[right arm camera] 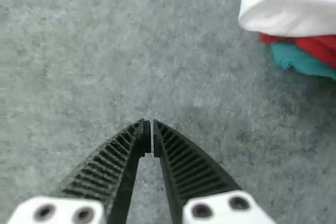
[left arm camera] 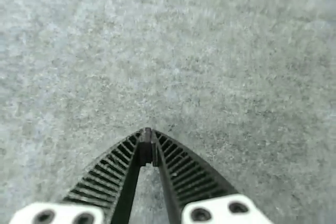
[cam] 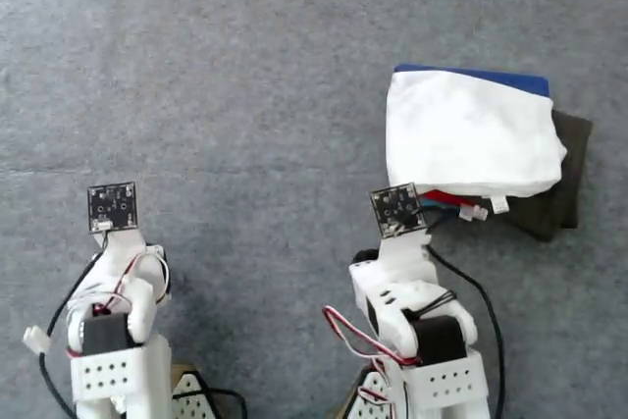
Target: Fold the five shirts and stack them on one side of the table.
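Finds both arms tucked back at near edge. Records left pincer (left arm camera: 146,145) and right pincer (right arm camera: 147,136) pressed closed, empty, over grey felt-like bench (cam: 245,95). Locates folded shirts (cam: 476,139) stacked beside right arm, white topmost.

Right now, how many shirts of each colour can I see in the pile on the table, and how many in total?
white shirt: 1
blue shirt: 1
dark shirt: 1
red shirt: 1
teal shirt: 1
Total: 5
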